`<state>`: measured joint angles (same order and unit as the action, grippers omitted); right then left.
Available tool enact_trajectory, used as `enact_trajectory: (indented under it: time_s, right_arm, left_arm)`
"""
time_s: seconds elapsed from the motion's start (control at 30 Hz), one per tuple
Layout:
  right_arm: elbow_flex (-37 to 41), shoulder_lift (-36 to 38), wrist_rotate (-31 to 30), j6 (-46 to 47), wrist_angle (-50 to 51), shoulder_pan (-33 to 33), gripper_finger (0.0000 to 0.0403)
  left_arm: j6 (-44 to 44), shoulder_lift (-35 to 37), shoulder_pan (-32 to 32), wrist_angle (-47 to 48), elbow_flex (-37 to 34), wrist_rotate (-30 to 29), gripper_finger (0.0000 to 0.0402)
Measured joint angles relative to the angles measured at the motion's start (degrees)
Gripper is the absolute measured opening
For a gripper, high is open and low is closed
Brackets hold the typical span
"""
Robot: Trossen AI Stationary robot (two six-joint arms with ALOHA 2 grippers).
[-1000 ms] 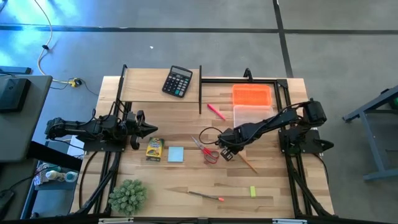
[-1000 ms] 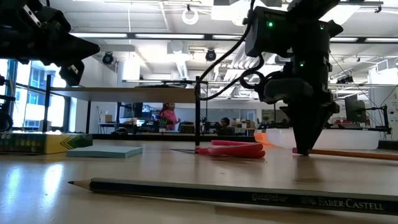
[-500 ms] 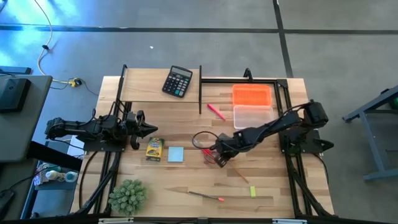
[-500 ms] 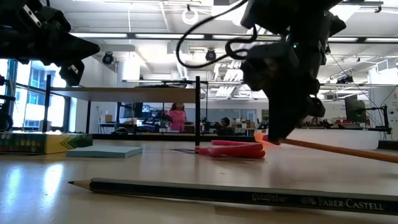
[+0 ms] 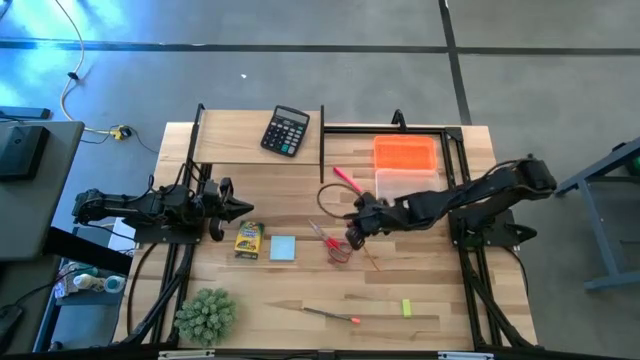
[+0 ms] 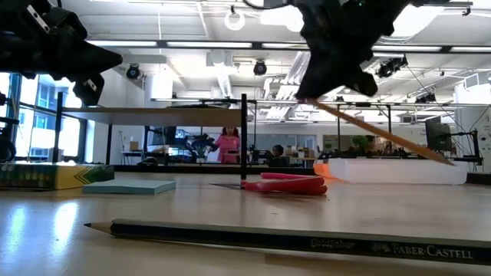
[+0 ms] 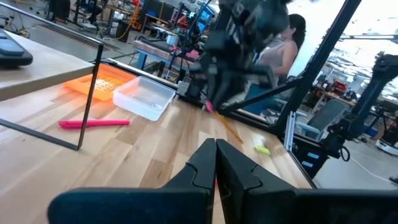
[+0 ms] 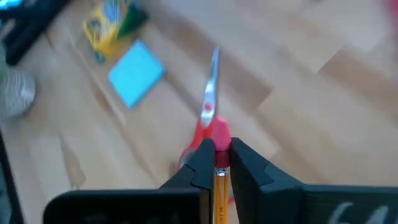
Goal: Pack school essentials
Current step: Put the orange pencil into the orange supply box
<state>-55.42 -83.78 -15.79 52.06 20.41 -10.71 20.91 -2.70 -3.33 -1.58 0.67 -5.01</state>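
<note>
Right gripper (image 5: 357, 235) pinches pencil (image 6: 383, 136), lifted above scissors (image 5: 332, 243). Left gripper (image 5: 238, 207) shut, parked. Carry level to clear tub (image 5: 405, 182); release low.

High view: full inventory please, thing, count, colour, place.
calculator: 1, black, far edge.
open box: 1, orange, far right.
clear tray: 1, beside the orange box.
marker: 1, pink-red, centre far.
scissors: 1, red-handled, centre.
note pad: 1, pale blue, left of scissors.
crayon box: 1, yellow, beside the pad.
pencils: 2; one held, one near front edge.
eraser: 1, lime-green, front right.
plant: 1, green, front left.
left gripper: shut, parked left.
right gripper: shut on pencil, lifted over scissors.
</note>
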Motion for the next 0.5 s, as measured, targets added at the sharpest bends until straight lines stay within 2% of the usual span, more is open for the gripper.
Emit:
enact_trajectory:
  time_s: [0.2, 0.5]
  right_arm:
    - [0.0, 6.97, -4.45, -7.0, 1.63, 3.52, 0.0017]
    - [-0.02, 17.27, -8.77, -24.41, 6.79, 12.9, 0.0017]
  left_arm:
    - [0.0, 0.0, 0.0, -0.01, 0.01, -0.58, 0.0001]
    - [0.11, 0.0, -0.01, -0.01, 0.0, -1.72, 0.0001]
